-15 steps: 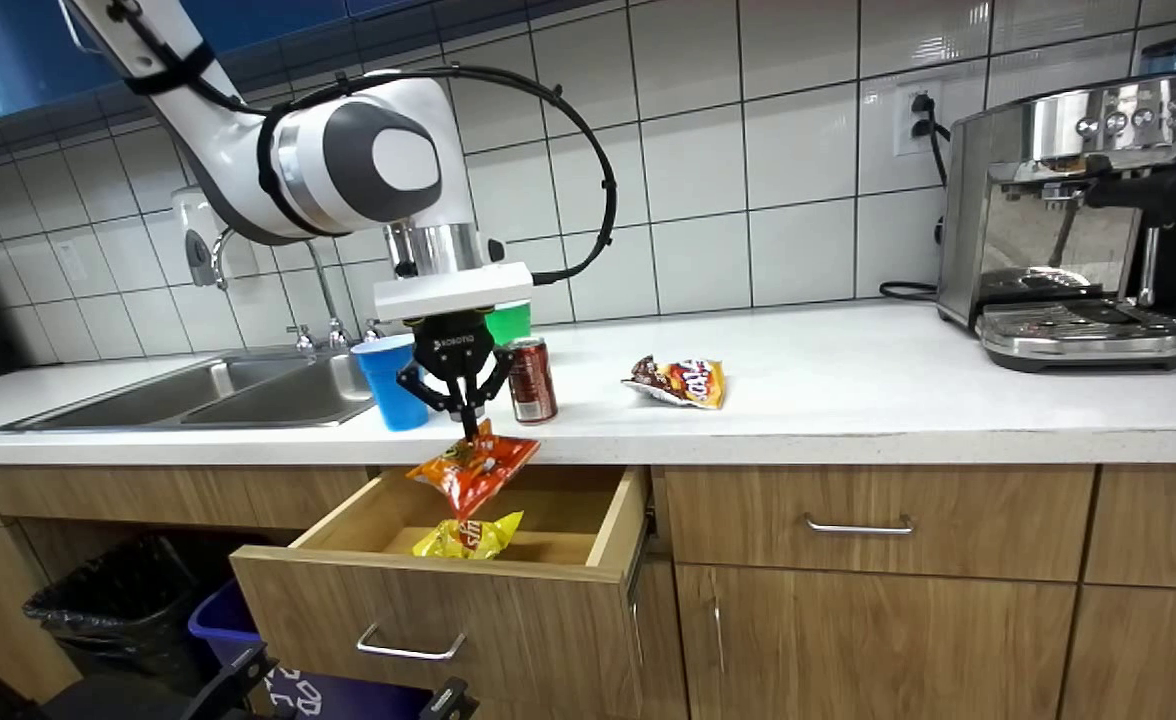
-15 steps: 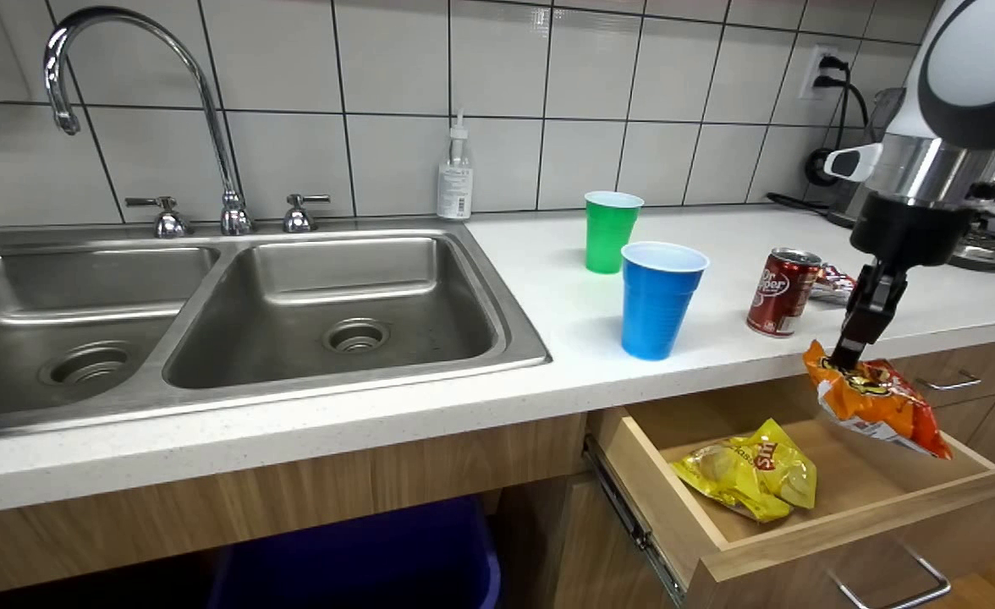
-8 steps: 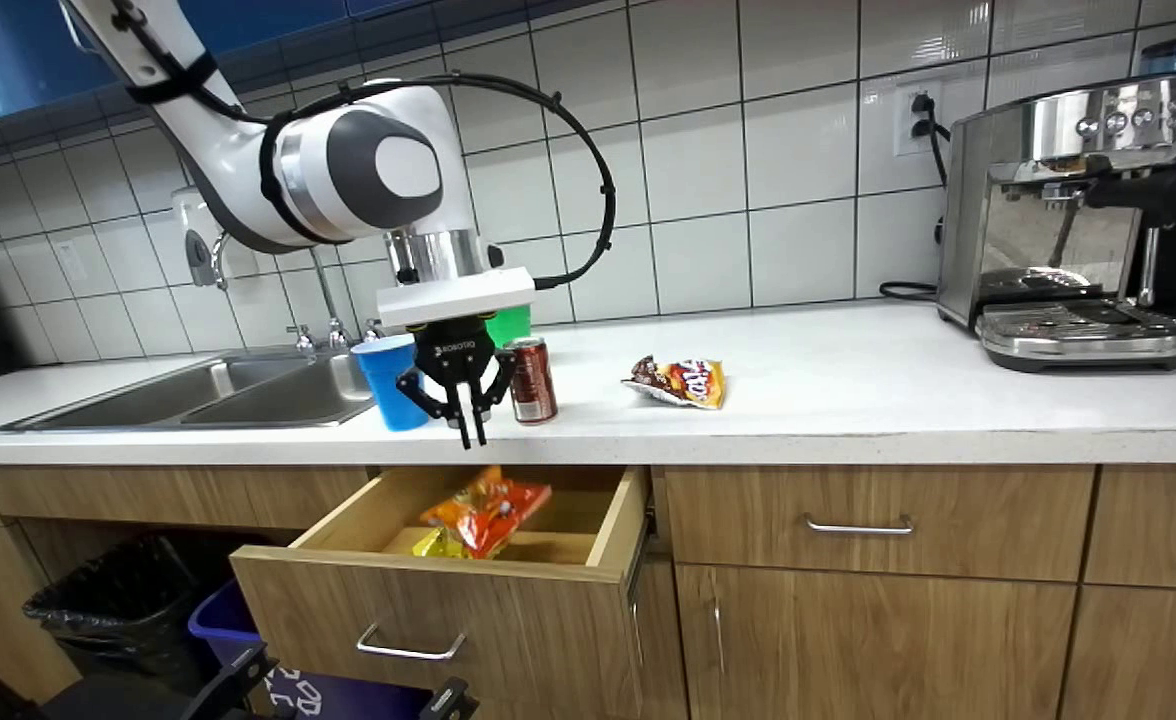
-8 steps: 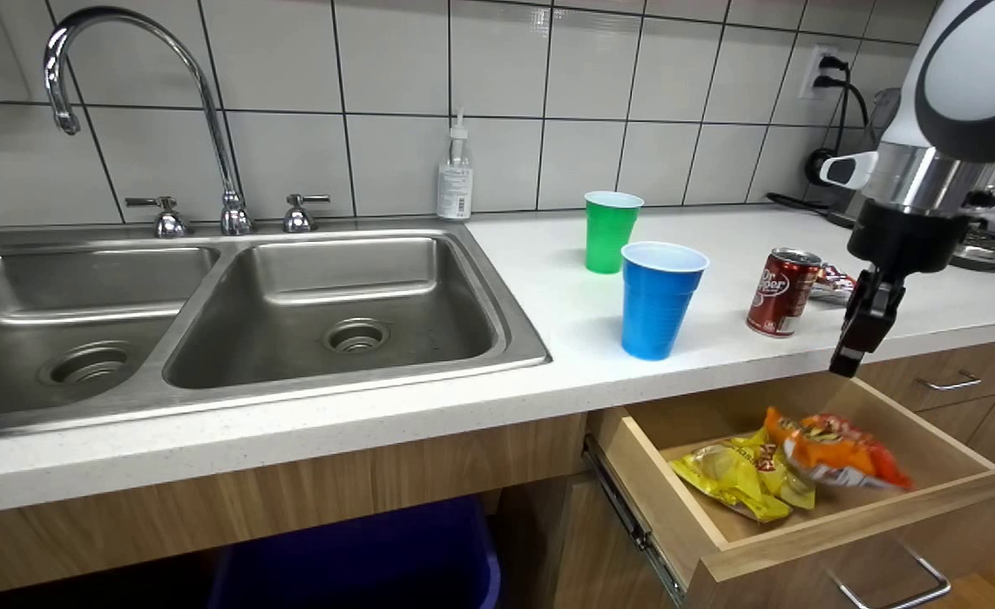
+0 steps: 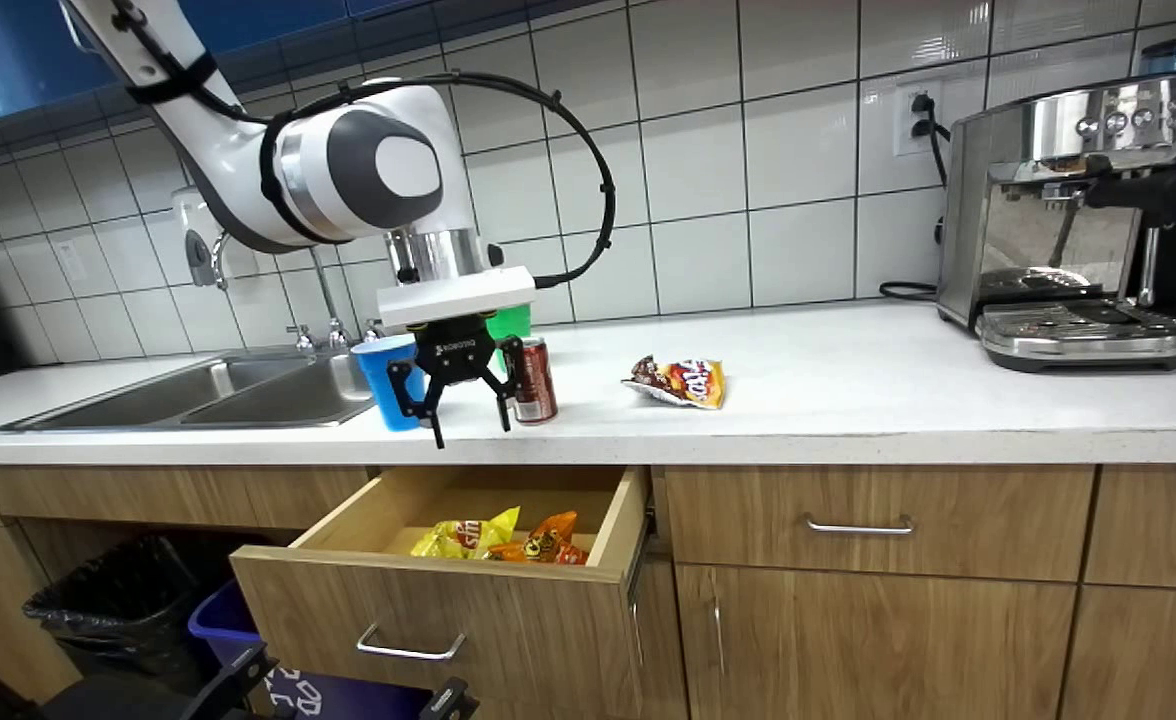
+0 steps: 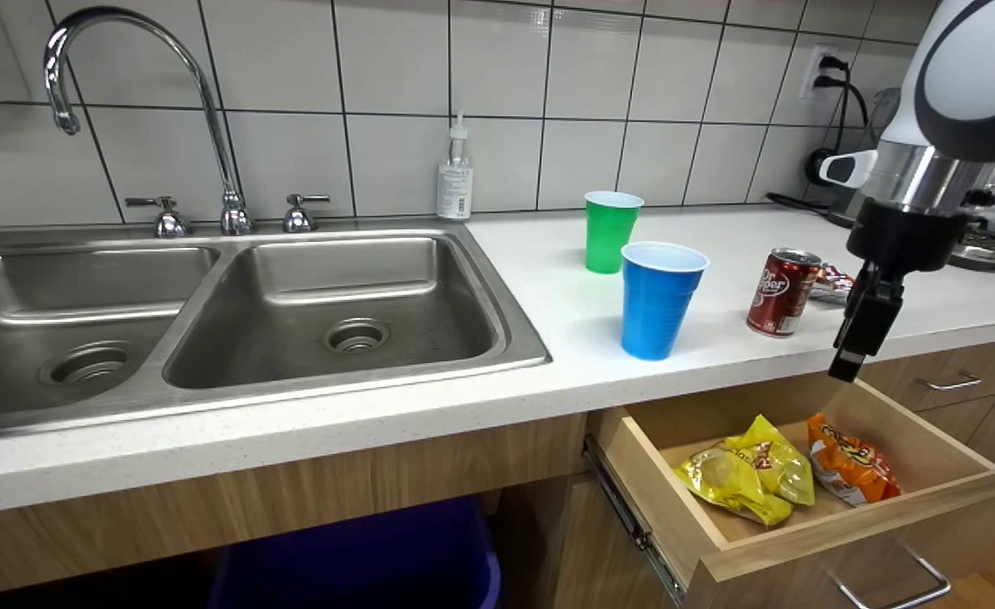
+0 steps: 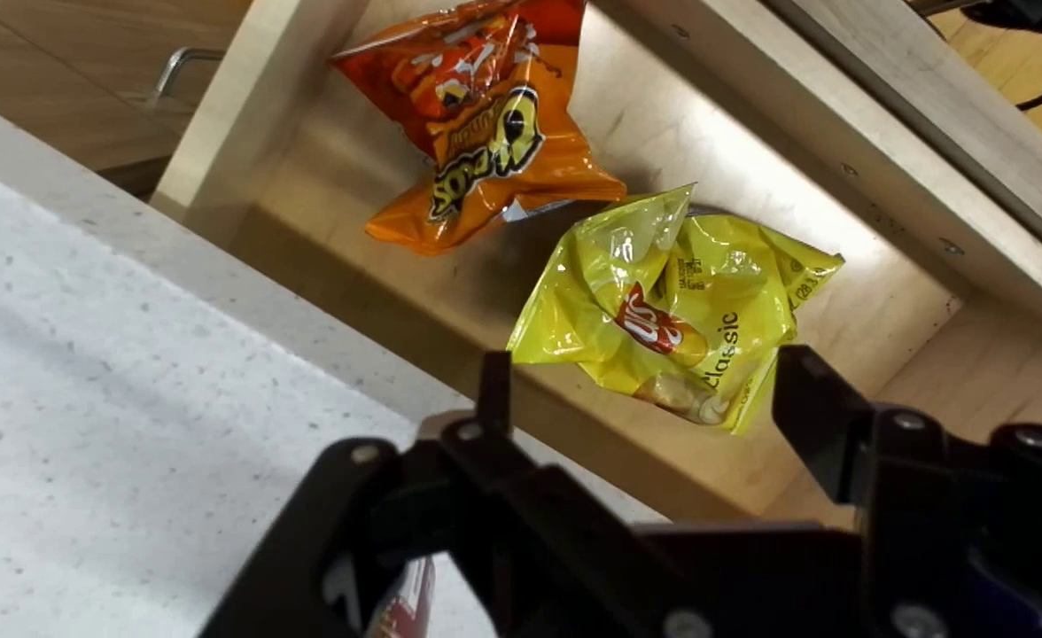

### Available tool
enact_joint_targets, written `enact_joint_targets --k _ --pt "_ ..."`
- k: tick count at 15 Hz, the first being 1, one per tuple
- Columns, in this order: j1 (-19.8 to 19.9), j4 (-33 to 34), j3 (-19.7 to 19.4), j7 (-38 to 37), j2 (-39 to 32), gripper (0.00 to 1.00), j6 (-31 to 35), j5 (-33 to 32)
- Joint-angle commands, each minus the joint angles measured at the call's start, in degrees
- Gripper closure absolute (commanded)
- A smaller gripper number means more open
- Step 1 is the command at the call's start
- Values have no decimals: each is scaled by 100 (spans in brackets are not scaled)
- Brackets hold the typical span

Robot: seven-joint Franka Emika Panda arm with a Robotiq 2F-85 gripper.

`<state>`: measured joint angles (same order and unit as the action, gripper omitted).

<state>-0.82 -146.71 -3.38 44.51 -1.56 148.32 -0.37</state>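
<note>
Gripper (image 5: pixel 473 437) hangs over the pulled-out drawer (image 5: pixel 428 595), jaws spread wide. Below it, well apart, the orange snack bag (image 6: pixel 853 463) lies inside, beside the yellow chip bag (image 7: pixel 663 319); whether the two bags touch is hard to settle from these angles. On the counter (image 6: pixel 548 254), a red can (image 6: pixel 783 296) stands upright.

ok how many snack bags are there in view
3: a yellow bag and an orange bag in the open drawer, and a third bag on the counter, right of the red can in both exterior views. Others could be hidden.
</note>
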Motion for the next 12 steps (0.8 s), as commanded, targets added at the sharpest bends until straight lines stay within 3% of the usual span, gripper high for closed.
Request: enact_joint_targets --k 1,12 --pt "99 17 98 17 269 0 -216 -3" --pt "-2 249 -84 160 1141 0 -1048 465"
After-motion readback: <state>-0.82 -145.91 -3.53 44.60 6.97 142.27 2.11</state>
